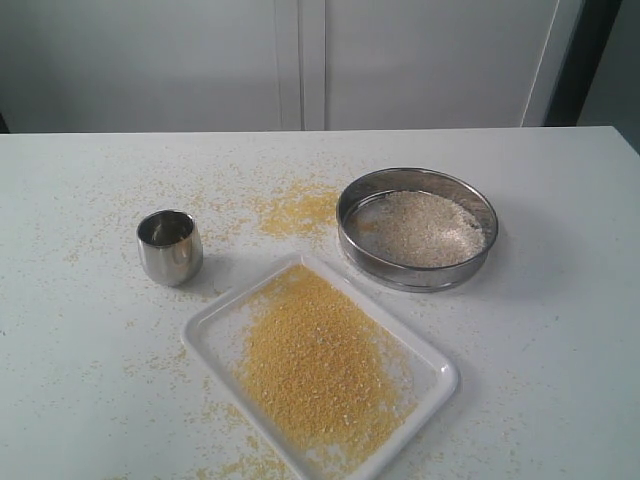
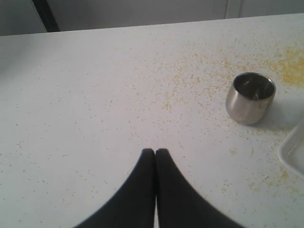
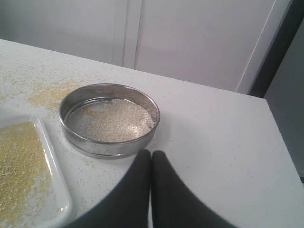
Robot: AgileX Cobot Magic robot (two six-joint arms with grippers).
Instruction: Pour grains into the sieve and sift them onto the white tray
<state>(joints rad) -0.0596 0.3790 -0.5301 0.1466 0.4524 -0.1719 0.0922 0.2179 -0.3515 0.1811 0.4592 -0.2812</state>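
Note:
The round steel sieve (image 1: 417, 228) (image 3: 109, 119) rests on the table right of centre, holding whitish rice-like grains (image 1: 425, 228) (image 3: 114, 119). In front of it lies the white tray (image 1: 214, 325) (image 3: 56, 175), covered with fine yellow meal (image 1: 318, 368). A small shiny steel cup (image 1: 170, 246) (image 2: 250, 98) stands upright at the left. Neither arm shows in the exterior view. My left gripper (image 2: 155, 151) is shut on nothing, above bare table short of the cup. My right gripper (image 3: 151, 153) is shut and empty, high above the table, well short of the sieve.
Spilled yellow meal (image 1: 297, 212) lies in a patch on the table between cup and sieve, with scattered specks around the tray. A white cabinet wall (image 1: 300, 60) stands behind the table's far edge.

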